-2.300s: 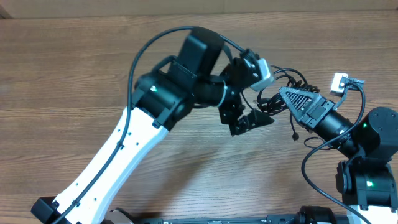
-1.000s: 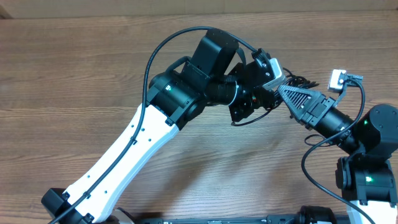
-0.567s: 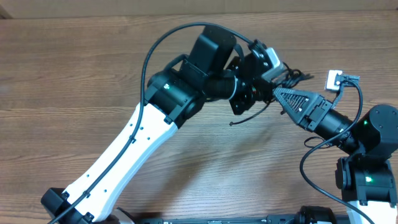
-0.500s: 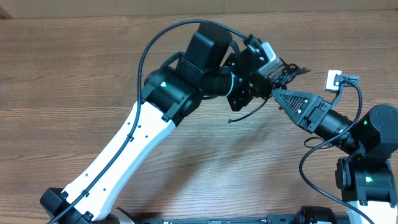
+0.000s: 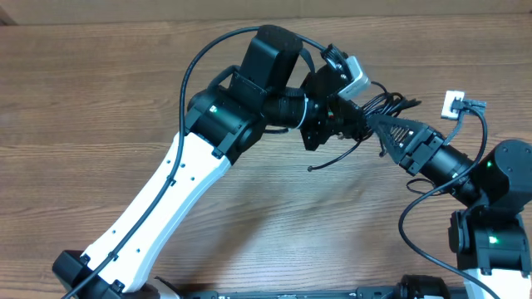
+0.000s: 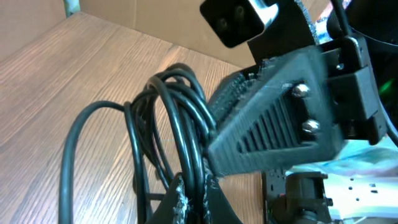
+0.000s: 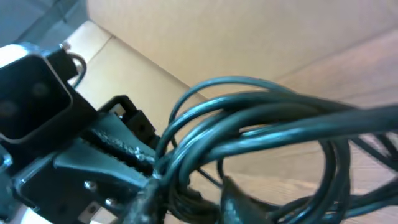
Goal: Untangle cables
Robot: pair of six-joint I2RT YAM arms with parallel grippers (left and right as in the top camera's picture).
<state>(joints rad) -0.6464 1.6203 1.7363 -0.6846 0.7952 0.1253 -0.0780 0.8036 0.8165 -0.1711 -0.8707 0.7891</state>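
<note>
1. Cables [image 5: 391,103]: black bundle sits btwn the two gripper tips, right of centre over the table [image 5: 100,100]. It appears lifted clear of the wood, w/ loops fanning toward the right arm's side.
2. L gripper [image 6: 194,193]: fully closed, pinching several strands at the base of the loops (L wrist view).
3. R gripper [image 5: 374,124]: tip is pushed into the same bundle, one finger against the loops just beside L's pinch. R wrist view is too close and blurred, so can't tell if it has a grip, but the jaws are partly open. Seems mid re-grip.
4. Change vs ~2 s ago: L wrist has shifted slightly toward the far edge and its gripper has closed on the bundle. R tip has barely moved, and the tips are now almost touching. A loose tail [image 5: 312,169] now hangs on L's near side; earlier a tail hung under R instead.
5. Meaning (judgement): one strand is partly drawn out, but the main coil is still tight. Early stage. Next needs a firm R hold, then a pull apart.
</note>
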